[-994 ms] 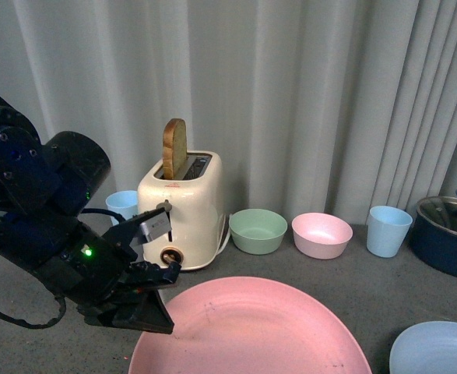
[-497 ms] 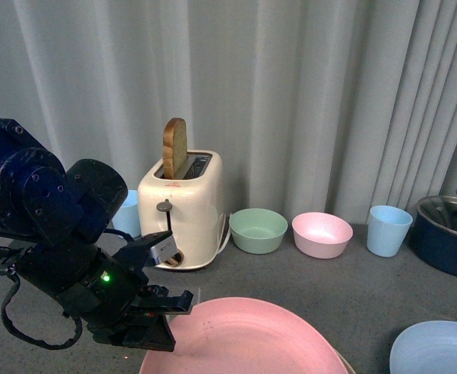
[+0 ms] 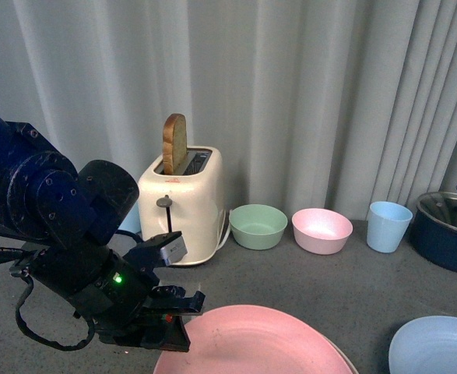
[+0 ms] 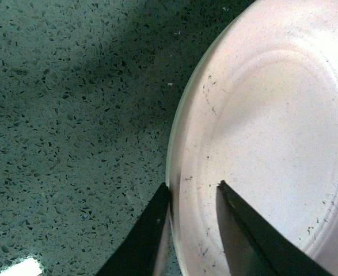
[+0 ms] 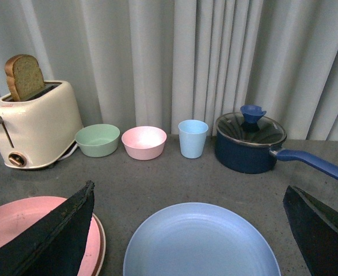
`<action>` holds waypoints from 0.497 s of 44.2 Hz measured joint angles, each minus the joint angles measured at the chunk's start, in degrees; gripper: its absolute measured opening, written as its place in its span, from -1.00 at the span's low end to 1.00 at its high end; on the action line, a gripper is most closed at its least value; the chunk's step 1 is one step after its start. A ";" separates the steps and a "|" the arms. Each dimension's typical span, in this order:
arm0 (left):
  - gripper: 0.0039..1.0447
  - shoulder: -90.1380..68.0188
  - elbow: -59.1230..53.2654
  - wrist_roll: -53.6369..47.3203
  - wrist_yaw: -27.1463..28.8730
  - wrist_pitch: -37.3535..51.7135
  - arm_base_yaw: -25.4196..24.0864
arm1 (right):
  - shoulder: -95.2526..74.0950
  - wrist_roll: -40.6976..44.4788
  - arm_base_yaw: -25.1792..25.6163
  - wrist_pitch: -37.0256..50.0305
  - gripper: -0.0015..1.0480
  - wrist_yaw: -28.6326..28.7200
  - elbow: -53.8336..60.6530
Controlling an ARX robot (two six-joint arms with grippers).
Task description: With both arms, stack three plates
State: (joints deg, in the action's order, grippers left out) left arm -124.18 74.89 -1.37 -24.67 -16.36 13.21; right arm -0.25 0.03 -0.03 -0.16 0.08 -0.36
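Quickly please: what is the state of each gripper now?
Left gripper: closed on the rim of the pink plate.
Right gripper: open, holding nothing.

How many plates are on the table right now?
3. A pink plate lies in front, on a cream plate of which only the edge shows. A blue plate sits to their right. I see no others, though the left arm hides some of the table.

The left pincer (image 3: 188, 308) is seemingly gripping the pink plate (image 3: 259, 343) by its rim at the front edge of the worktop (image 3: 290, 269); the light blue plate (image 3: 438, 347) is lying front-right.
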 joint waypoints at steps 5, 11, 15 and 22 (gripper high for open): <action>0.01 0.02 0.11 0.11 -0.39 -0.37 -0.68 | 0.00 0.00 0.00 0.00 0.86 0.00 0.00; 0.48 1.18 0.35 0.09 -0.87 -0.63 -2.23 | 0.00 0.00 0.00 0.00 0.86 0.00 0.00; 0.82 3.15 0.35 -0.33 -1.07 -0.72 -3.74 | 0.00 0.00 0.00 0.00 0.86 0.00 0.00; 0.87 7.39 -0.28 -2.89 -1.38 -0.87 -6.75 | 0.00 0.00 0.00 0.00 0.86 0.02 0.00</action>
State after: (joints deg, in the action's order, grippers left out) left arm -116.79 74.61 -4.25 -26.04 -17.23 6.46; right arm -0.25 0.03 -0.03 -0.16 0.10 -0.36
